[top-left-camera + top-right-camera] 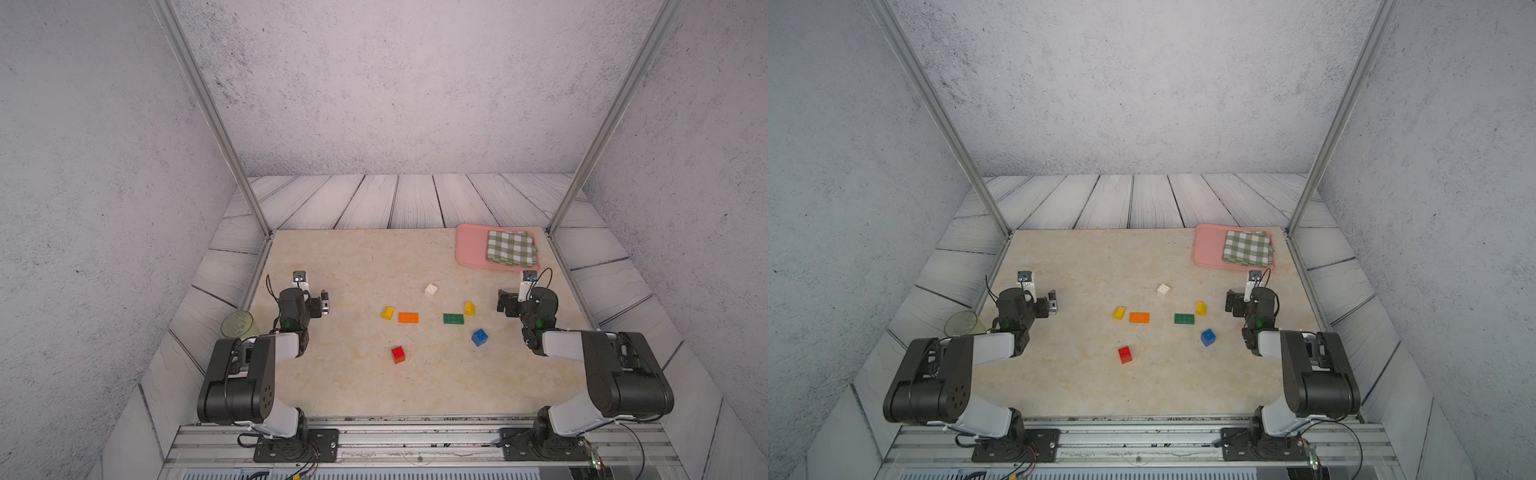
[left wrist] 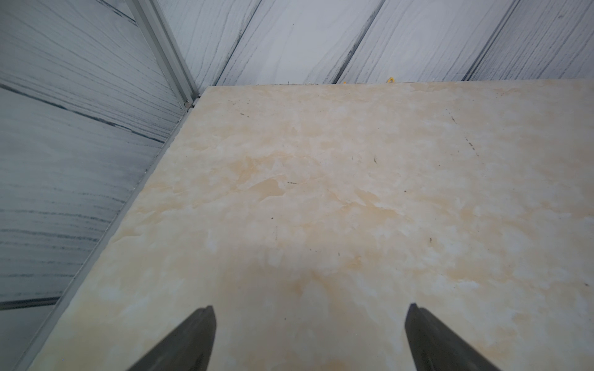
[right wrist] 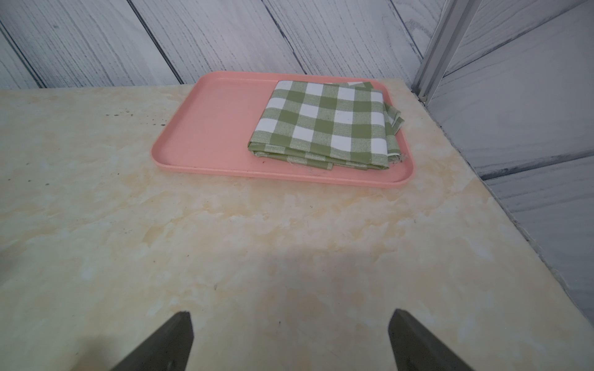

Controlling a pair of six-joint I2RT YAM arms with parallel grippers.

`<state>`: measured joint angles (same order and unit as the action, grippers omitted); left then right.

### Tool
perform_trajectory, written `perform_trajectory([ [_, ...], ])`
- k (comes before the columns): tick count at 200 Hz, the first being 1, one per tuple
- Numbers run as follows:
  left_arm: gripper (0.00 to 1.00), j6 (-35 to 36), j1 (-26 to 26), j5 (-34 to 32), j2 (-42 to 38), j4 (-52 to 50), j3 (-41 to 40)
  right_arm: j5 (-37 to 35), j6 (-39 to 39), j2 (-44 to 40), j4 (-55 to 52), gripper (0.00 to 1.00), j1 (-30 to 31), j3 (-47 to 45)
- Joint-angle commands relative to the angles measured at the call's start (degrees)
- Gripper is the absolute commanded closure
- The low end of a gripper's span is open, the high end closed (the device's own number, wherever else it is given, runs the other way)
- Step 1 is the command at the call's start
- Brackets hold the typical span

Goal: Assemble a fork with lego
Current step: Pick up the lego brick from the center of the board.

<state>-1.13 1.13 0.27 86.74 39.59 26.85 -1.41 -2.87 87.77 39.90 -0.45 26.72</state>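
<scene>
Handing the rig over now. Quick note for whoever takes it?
Grippers: left gripper open, empty, over bare table; right gripper open, empty, facing the pink tray.
Seven bricks lie loose and apart mid-table: white brick, orange brick with a yellow brick beside it, green brick with a second yellow brick beside it, blue brick, red brick.
Done: nothing joined. Left: the whole assembly.

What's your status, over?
Left gripper and right gripper open, empty. Seven lego bricks scattered, none joined. Tray with cloth in far corner, not in the way.
</scene>
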Motion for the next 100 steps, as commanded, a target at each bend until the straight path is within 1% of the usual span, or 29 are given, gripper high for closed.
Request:
perform_trajectory([
  [1, 0.02, 0.1, 0.1, -0.3, 0.7, 1.7, -0.4, 0.4, -0.3, 0.0, 1.0, 0.01, -0.2, -0.1],
  [32, 0.02, 0.4, 0.1, 0.1, 0.2, 2.0, -0.6, 1.1, 0.1, -0.7, 0.9, 0.01, -0.2, -0.3],
  [47, 0.02, 0.6, 0.0, 0.2, -2.2, -1.2, 0.3, 0.8, 0.1, -2.9, -1.1, 0.01, -0.2, 0.0],
  [72, 0.02, 0.9, 0.0, 0.9, -8.8, -11.3, 3.4, 0.9, 0.5, -9.2, -11.8, 0.01, 0.1, 3.7],
  [84, 0.02, 0.9, 0.0, 2.4, -12.3, -12.2, 3.7, 1.5, -0.4, -12.5, -15.9, 0.01, 0.1, 5.7],
  [100, 0.02, 0.2, 0.0, 5.3, -16.5, -12.6, 4.8, 5.9, 0.4, -15.4, -22.0, 0.01, 0.1, 9.7],
])
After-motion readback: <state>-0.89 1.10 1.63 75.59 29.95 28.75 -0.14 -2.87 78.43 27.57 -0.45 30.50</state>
